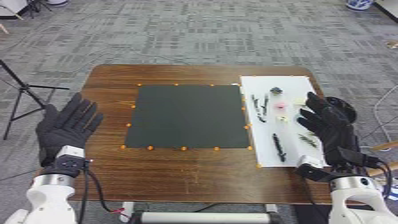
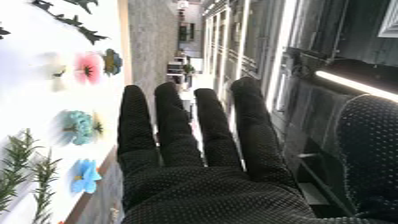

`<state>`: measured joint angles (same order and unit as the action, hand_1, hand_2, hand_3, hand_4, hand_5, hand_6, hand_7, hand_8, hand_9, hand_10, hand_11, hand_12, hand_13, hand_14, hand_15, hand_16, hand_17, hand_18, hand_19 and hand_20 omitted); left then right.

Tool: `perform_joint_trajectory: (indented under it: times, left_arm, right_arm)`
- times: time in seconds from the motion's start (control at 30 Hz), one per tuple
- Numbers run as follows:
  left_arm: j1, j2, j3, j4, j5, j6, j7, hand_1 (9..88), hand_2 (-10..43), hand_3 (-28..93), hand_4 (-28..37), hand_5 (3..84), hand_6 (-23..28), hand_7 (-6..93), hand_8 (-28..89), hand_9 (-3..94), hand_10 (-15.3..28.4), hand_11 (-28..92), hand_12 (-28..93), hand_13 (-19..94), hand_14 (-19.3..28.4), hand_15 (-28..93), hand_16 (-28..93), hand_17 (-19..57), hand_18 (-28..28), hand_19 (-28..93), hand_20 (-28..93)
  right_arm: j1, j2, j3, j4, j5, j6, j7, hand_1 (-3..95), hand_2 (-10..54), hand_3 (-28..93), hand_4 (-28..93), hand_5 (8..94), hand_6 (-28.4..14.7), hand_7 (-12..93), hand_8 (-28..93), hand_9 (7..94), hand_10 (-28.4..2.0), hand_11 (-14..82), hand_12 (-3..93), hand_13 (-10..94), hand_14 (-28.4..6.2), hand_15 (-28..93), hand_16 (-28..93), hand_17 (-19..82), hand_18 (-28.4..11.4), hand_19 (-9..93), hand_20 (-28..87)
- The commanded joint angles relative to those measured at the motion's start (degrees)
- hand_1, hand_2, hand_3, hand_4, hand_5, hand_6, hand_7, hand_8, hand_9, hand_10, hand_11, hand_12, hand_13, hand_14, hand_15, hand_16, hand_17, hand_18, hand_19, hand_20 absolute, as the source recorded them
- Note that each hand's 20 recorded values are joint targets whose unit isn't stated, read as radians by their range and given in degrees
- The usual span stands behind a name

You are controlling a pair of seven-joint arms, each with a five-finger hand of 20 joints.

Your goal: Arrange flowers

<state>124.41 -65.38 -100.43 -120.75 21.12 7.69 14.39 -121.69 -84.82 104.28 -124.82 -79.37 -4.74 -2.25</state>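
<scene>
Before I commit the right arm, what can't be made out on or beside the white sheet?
- Head view: the right hand covers part of the white sheet; anything under it is hidden.
- Head view: that hand partly hides a dark round object; what it is, I can't tell.
- Head view: the pale yellow blossom is too small to show its petals.
- Right wrist view: the edge cuts off a dark leafy sprig.

Sheet: partly hidden under the right hand in the head view
Dark round thing: part behind that hand, kind unclear
Pink flower: petals too small to tell there
Dark stem: cut off by the wrist view's edge
Green sprig: likewise cut off
</scene>
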Motion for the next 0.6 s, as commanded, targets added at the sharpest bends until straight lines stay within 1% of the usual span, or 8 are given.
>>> perform_joint_trajectory:
  times: [0.03,0.2,0.27,0.33,0.37,0.47,0.53,0.6]
  left_arm:
    - [0.35,-0.42,0.25,-0.34,0.12,-0.69,-0.1,24.4,14.4,67,-28.3,40.3,8.6,7.3,-9,31.7,14.6,16,6,25,13.0,19,-5,-6.5,15.4,40,8]
    - [0.58,-0.37,0.49,-0.46,-0.18,-0.54,0.3,24.2,14.4,67,-28.3,40.3,8.6,7.3,-9,31.7,14.5,16,6,25,13.0,19,-5,-6.5,15.4,40,8]
    - [0.57,-0.3,0.25,-0.51,-0.31,-0.39,0.49,24.4,14.3,67,-28.3,40.3,8.6,7.3,-9,31.7,14.5,16,6,25,13.0,19,-5,-6.5,15.4,40,8]
    - [0.55,-0.23,0.06,-0.68,-0.18,-0.12,0.97,24.3,14.3,67,-28.3,40.3,8.6,7.3,-9,31.7,14.5,16,6,25,13.0,19,-5,-6.5,15.4,40,8]
    - [0.59,-0.18,-0.03,-0.76,-0.1,-0.18,1.04,24.3,14.3,67,-28.3,40.3,8.6,7.3,-9,31.7,14.5,16,6,25,13.0,19,-5,-6.5,15.4,40,8]
    - [0.65,-0.07,0.05,-0.86,0.58,-0.06,0.71,24.5,14.4,67,-28.3,40.3,8.5,7.4,-9,31.7,14.5,16,6,25,13.1,19,-5,-6.5,15.4,40,8]
    - [1.29,-0.35,-0.36,-1.04,1.02,-0.49,0.42,24.4,14.4,67,-28.3,40.3,8.5,7.4,-9,31.7,14.5,17,6,25,13.2,19,-4,-6.5,15.4,40,8]
    - [1.69,-0.39,-0.87,-1.06,2.13,-0.78,-0.14,24.3,14.3,67,-28.3,40.3,8.5,7.4,-9,31.7,14.5,17,6,25,13.3,19,-4,-6.5,15.4,40,8]
  right_arm:
    - [0.79,-0.4,0.74,0.32,0.37,-2.03,-0.83,6.6,13.0,80,-25,36.2,-4.6,11,-10,31.1,-12.7,3.7,10.4,26,-14.8,7,19,7,-16.9,35,11]
    - [2.22,0.52,0.0,0.47,0.69,-1.44,-0.73,6.1,12.5,80,-25,36.2,-4.6,11,-10,31.6,-12.8,3.4,10.5,28,-15.2,7,19,8,-17.2,34,11]
    - [3.07,1.42,-0.78,0.84,0.72,-1.32,-0.25,5.9,12.1,81,-25,36.4,-4.8,11,-10,32.2,-16.1,2.6,10.3,30,-16.7,7,19,8,-17.5,34,11]
    - [3.64,1.85,-0.7,0.9,0.34,-3.13,0.68,6.0,11.6,81,-25,36.8,-5.5,10,-10,32.4,-17.7,2.4,10.3,30,-17.3,8,19,8,-17.8,34,11]
    - [1.79,-0.8,3.12,-0.39,0.01,-8.12,0.08,6.2,10.9,80,-25,36.8,-6.0,10,-10,32.4,-18.4,2.3,10.3,30,-17.4,8,19,8,-17.8,34,12]
    - [4.54,1.95,0.76,0.73,-2.88,-8.39,1.37,7.1,8.5,80,-25,36.7,-6.7,9,-9,32.1,-18.6,2.4,10.5,30,-17.1,9,19,8,-18.1,34,12]
    - [6.18,2.29,1.15,0.95,-4.58,-11.97,2.58,9.3,5.2,79,-25,36.5,-6.8,9,-9,31.9,-18.1,2.3,10.9,30,-16.7,9,19,8,-18.2,35,12]
    - [7.29,2.72,1.24,1.04,-7.08,-14.49,3.08,11.3,2.1,78,-25,36.4,-6.7,9,-9,31.9,-17.8,2.0,11.3,29,-16.4,8,20,8,-18.3,34,12]
